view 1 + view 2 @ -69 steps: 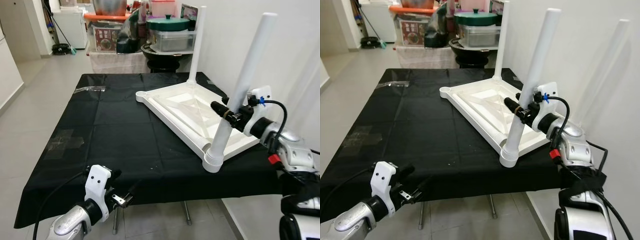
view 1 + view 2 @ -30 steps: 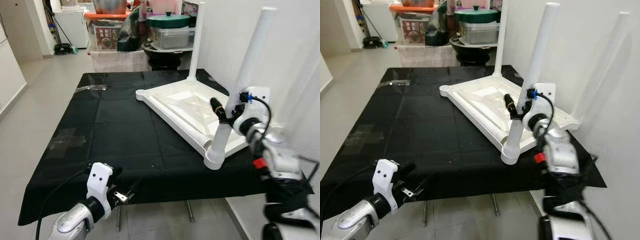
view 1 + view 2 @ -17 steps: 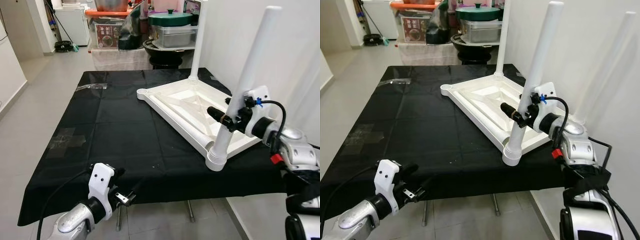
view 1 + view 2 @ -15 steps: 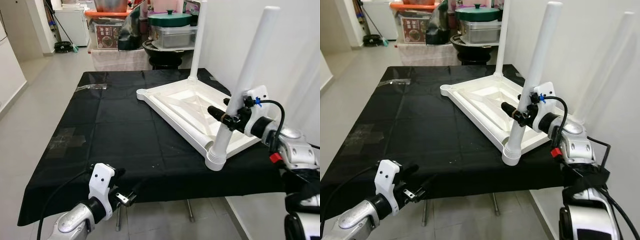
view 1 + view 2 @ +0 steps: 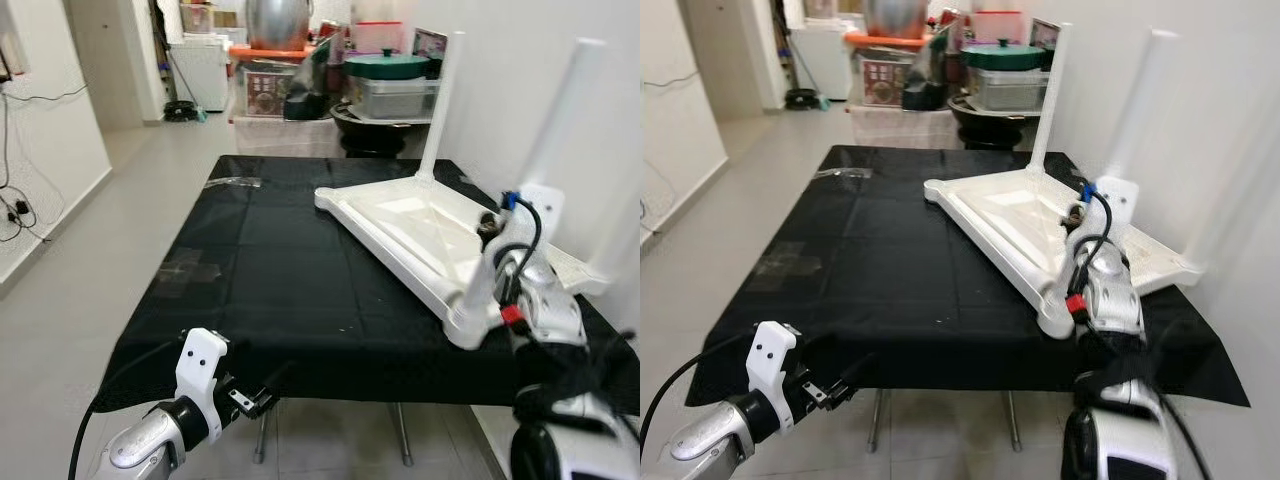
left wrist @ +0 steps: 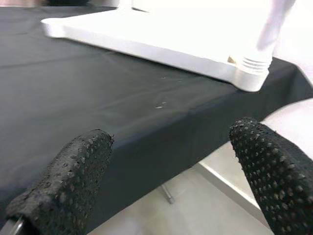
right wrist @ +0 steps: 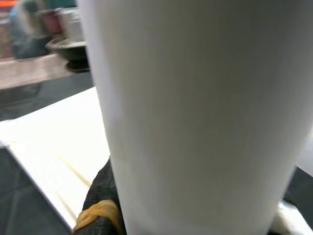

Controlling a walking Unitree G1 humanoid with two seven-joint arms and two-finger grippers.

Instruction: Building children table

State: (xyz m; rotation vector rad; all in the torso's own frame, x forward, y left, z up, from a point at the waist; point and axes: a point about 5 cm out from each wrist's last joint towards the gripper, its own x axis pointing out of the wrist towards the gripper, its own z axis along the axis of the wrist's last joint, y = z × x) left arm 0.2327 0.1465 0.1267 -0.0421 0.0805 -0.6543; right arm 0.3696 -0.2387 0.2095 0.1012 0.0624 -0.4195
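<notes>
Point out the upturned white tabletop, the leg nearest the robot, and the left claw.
white tabletop (image 5: 415, 222): left eye view, bare underside panel.
nearest leg (image 5: 560, 140): left eye view, upper shaft.
left claw (image 6: 171, 181): left wrist view, midway between fingertips.

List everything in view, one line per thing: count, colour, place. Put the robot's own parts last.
Tabletop: one, white, upside down on the black cloth, right half.
Table legs: three, white, upright at the tabletop's corners: near, far, one by the wall.
Cloth: one, black, covering the work table.
Tape patch: one, clear, on the cloth's left side.
Clutter of pots and boxes: several, mixed colours, behind the table.
Left gripper: one, black fingers, open, low at the table's near edge.
Right gripper: one, black fingers, shut on the near leg.
</notes>
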